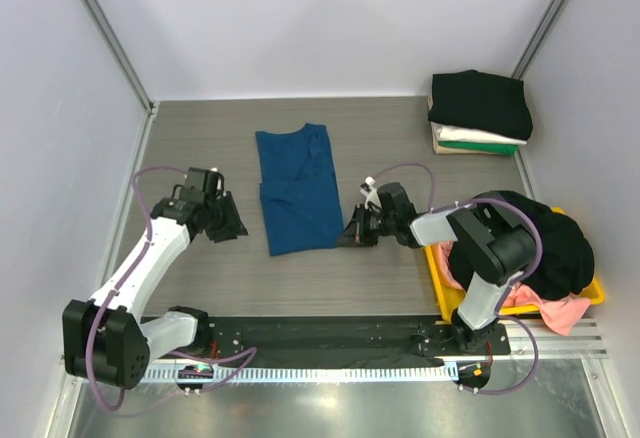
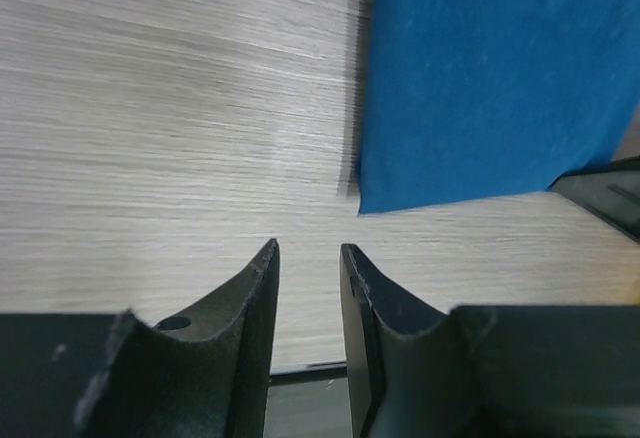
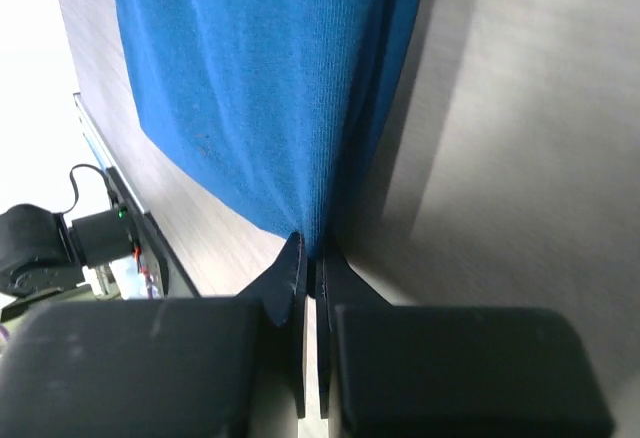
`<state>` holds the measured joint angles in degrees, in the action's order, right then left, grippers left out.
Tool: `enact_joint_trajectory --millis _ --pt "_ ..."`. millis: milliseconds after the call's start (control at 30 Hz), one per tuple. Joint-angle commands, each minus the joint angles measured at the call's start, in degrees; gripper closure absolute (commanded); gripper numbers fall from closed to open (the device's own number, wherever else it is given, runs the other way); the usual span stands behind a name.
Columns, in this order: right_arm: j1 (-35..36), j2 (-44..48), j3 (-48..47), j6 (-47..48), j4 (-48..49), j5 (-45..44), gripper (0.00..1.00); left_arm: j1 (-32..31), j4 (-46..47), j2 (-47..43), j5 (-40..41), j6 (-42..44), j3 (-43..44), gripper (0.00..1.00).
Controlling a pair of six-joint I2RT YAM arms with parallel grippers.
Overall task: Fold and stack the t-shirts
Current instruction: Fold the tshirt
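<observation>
At the left, the left gripper (image 1: 232,223) hovers above the table (image 1: 200,138) just beside the blue shirt (image 1: 295,193), which lies flat mid-table, seemingly folded in lengthwise. The right gripper (image 1: 352,234) is at the shirt's near right corner. Further right, a stack of folded shirts (image 1: 480,108) with a black one on top shows part of the job done. A black shirt (image 1: 545,243) and a pink shirt (image 1: 560,310) heaped in the yellow bin (image 1: 437,276) look unfolded, so I judge the task roughly midway. Only the overhead view shows the stack and bin. The left wrist view shows its fingers slightly apart and empty, the shirt's corner just ahead. The right wrist view shows its fingers clamped together on the shirt's edge.
</observation>
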<state>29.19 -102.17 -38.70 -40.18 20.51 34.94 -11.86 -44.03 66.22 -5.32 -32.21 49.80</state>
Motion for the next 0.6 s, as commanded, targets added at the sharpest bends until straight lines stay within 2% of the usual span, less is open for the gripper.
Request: enact_joint_trajectory --millis 0,133,267,400,567 --pt "0.7 5.8 5.1 -2.3 4.0 -2.1 0.99 -2.8 6.3 -3.1 -3.6 -9.0 -4.9 0.67" --pt "3.2 11.2 9.6 -4.5 5.2 -3.6 0.99 -9.6 19.1 -4.3 -3.8 -16.5 -17.0 0.58" --pt "5.9 14.5 10.8 -5.2 4.1 -5.1 0.99 -14.5 29.4 -2.3 -2.8 -21.3 -22.5 0.56" --pt "7.1 16.0 11.3 -5.3 3.5 -6.4 0.99 -18.4 31.8 -1.5 -0.4 -23.5 -24.5 0.55" --pt "7.5 15.5 11.2 -5.3 3.3 -6.5 0.99 -18.8 32.3 -3.3 1.6 -25.2 -26.8 0.55"
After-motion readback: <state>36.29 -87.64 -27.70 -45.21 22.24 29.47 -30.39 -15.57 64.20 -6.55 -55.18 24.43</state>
